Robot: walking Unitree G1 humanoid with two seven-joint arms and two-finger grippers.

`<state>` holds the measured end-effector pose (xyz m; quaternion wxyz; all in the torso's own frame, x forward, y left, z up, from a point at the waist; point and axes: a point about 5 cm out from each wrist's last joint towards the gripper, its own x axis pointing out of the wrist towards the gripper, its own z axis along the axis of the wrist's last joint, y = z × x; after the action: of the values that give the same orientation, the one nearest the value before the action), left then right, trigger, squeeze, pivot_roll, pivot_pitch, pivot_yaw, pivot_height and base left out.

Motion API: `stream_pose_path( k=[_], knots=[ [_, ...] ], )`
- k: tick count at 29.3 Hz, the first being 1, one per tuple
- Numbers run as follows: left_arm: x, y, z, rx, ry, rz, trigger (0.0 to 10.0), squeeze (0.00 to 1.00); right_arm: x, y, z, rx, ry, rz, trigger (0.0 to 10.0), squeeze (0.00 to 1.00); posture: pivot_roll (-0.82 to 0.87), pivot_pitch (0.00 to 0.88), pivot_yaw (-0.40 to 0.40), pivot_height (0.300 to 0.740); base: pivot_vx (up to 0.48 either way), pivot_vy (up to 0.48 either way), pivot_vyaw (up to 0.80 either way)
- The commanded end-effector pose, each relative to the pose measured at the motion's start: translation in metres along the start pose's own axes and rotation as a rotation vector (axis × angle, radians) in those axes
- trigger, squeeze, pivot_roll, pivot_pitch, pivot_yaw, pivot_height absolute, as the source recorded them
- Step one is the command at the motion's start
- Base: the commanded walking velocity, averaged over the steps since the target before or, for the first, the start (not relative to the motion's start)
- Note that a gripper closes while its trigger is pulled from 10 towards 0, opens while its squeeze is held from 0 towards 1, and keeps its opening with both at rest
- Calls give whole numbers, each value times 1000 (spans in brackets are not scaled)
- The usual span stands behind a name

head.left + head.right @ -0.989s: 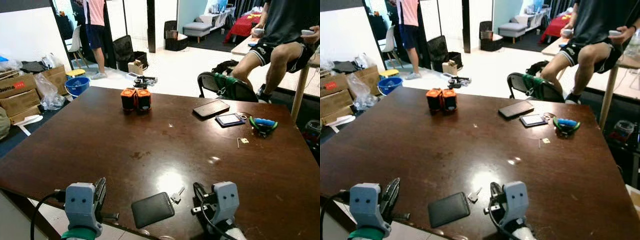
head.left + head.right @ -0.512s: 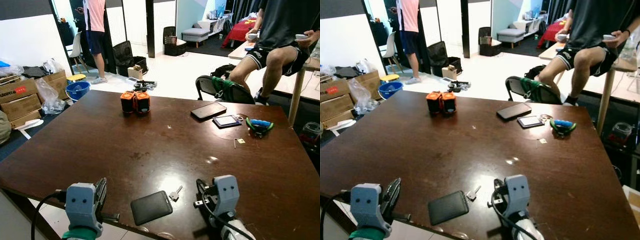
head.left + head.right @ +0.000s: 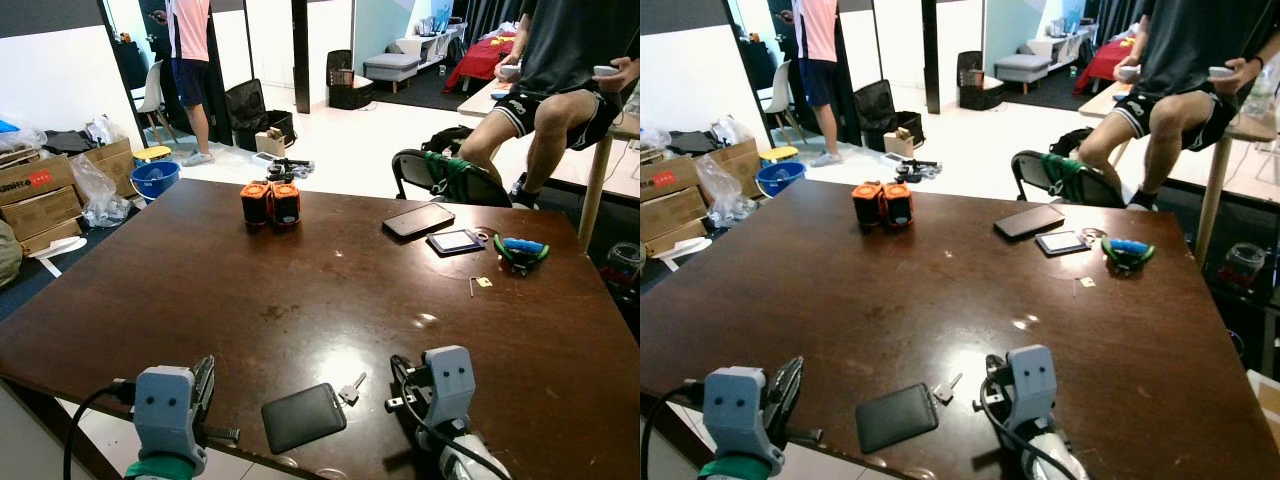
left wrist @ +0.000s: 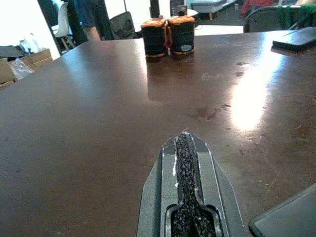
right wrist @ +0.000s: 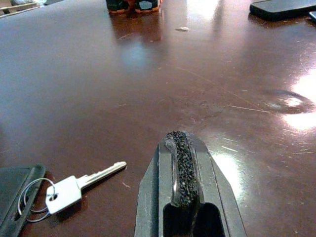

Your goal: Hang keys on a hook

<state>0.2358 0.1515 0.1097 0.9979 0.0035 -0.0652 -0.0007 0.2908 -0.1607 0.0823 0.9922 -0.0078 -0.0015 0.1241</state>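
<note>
Reaching for the key on the table; my right pincer, pressed together, must spread first.

A dark brown glossy wooden table carries two orange-and-black cylinders standing side by side; a black smartphone lies beside a framed card; green-and-blue pliers rest nearby; a seated person holds controllers.

Your right gripper has crept forward over the table edge, slightly farther from the key; your head view tilted up slightly.
</note>
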Motion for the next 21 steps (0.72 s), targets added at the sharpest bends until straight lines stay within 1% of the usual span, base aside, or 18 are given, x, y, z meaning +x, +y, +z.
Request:
stream_pose_path(
  k=[1,6,18,21],
  knots=[
    [-2,2,-3,16,16,2,10000,0,-3,4,-7,7,27,9,10000,0,-32,0,156,740,0,-480,0],
    [-3,3,-5,-17,23,22,10000,0,-4,3,-8,2,33,11,10000,0,-38,0,157,740,0,0,0],
    [-4,2,-6,-16,26,20,10000,0,-1,2,-8,2,34,9,10000,0,-40,0,154,740,0,0,0],
    [-4,3,-6,-13,28,21,10000,0,2,3,-7,4,40,7,10000,0,-39,0,155,740,0,0,0]
  ],
)
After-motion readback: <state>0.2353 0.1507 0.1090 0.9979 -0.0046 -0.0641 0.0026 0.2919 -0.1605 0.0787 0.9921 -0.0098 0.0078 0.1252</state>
